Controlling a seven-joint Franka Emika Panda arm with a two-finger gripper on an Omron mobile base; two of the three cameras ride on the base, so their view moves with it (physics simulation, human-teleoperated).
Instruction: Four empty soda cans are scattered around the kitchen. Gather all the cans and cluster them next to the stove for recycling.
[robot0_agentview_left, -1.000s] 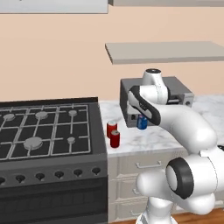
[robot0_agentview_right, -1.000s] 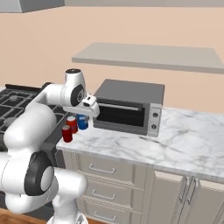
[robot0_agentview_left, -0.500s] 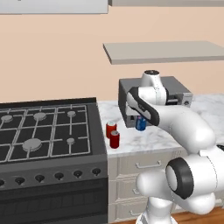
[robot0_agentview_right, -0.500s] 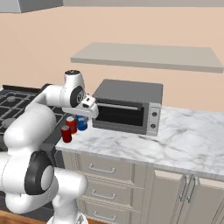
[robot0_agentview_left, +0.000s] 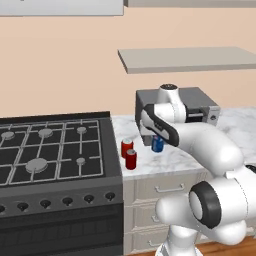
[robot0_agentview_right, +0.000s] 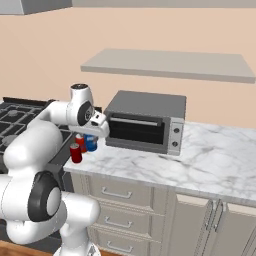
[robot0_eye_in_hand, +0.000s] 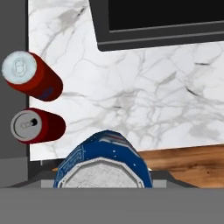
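Beside the stove (robot0_agentview_left: 50, 150), two red cans (robot0_agentview_left: 129, 153) already stand on the bench (robot0_agentview_right: 200, 160). Just right of them, the jaws pinch the blue can (robot0_agentview_left: 158, 144); next it needs lowering beside them, then release.

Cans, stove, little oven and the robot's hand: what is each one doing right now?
blue soda can: upright, held in the gripper above the counter.
two red soda cans: upright on the marble counter, beside the stove.
stove: no flames, nothing on the grates.
countertop oven: door closed.
gripper: shut on the blue soda can.
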